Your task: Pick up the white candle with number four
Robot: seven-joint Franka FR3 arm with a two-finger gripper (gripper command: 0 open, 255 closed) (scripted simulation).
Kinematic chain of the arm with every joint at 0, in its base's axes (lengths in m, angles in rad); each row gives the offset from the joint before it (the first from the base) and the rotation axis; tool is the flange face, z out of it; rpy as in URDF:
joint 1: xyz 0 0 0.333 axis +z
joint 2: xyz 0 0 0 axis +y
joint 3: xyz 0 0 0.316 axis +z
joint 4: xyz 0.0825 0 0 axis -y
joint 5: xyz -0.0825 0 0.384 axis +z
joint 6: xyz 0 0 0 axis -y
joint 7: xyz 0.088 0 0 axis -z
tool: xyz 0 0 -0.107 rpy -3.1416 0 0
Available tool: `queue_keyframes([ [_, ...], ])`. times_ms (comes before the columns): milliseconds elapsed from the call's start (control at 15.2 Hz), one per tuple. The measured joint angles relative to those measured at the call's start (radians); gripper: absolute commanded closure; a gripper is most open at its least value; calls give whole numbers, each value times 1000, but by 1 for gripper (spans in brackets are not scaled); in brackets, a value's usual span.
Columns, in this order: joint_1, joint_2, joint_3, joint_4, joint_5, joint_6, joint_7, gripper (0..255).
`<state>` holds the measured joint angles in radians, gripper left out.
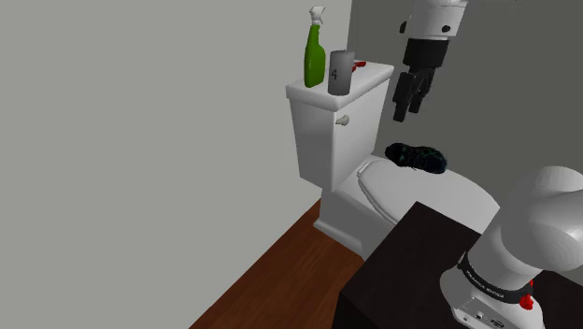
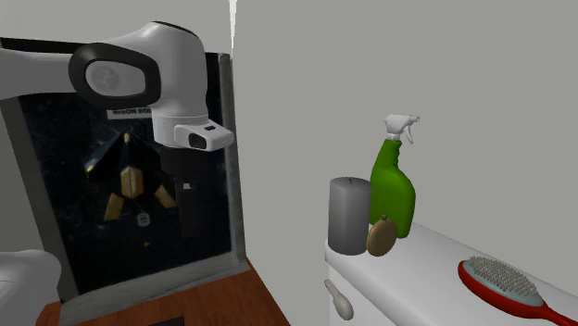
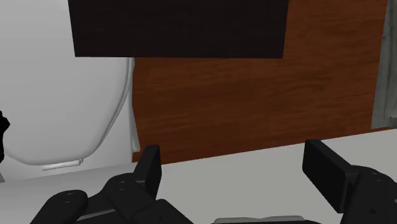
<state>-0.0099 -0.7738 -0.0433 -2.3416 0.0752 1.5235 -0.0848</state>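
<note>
A grey cylindrical candle [image 1: 339,70] with a dark number 4 on its side stands upright on the white toilet tank lid [image 1: 369,78]. It sits between a green spray bottle [image 1: 315,56] and a red brush [image 1: 361,64]. My gripper [image 1: 407,110] hangs to the shoulder view's right of the tank, beyond the lid's edge and slightly below the candle, apart from it. In the wrist view the gripper [image 3: 238,168] is open, its fingers [image 3: 150,167] wide apart with nothing between them. The candle [image 2: 349,215] also stands in the second exterior view, beside the bottle [image 2: 393,190].
A small brown oval object [image 2: 381,236] leans by the candle, and the red hairbrush [image 2: 505,287] lies further along the lid. A dark bundle [image 1: 417,157] rests on the toilet seat [image 1: 430,196]. The dark stand [image 1: 411,271] is at the lower right, over a wooden floor [image 1: 280,271].
</note>
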Motion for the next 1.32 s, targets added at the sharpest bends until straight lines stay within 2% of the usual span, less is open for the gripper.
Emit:
queue_keyframes([
  [198,0,32,-20,29,-13,13,-33,0],
  [528,10,177,-90,149,-41,77,-157,0],
  [924,30,354,-162,333,-36,119,-302,0],
  [1320,45,555,-228,576,13,119,-451,0],
])
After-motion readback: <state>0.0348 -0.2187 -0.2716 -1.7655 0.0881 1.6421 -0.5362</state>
